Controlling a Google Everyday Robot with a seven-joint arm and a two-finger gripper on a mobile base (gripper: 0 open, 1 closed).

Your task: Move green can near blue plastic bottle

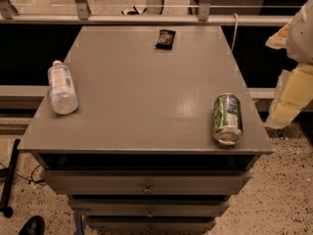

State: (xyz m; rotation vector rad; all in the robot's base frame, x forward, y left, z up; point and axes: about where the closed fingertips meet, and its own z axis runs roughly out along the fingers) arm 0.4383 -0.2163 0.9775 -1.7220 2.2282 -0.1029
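Observation:
The green can (227,119) lies on its side near the front right corner of the grey cabinet top (142,92), its silver end facing me. The blue plastic bottle (62,88) lies on its side near the left edge, white cap pointing away. They are far apart, across the width of the top. My gripper (292,94) is at the right edge of the view, beyond the cabinet's right side, to the right of the can and apart from it. It holds nothing that I can see.
A small dark snack packet (165,38) lies at the back middle of the top. Drawers (146,182) sit below the front edge. A metal railing (146,18) runs behind the cabinet. A dark shoe (32,225) is on the floor at the bottom left.

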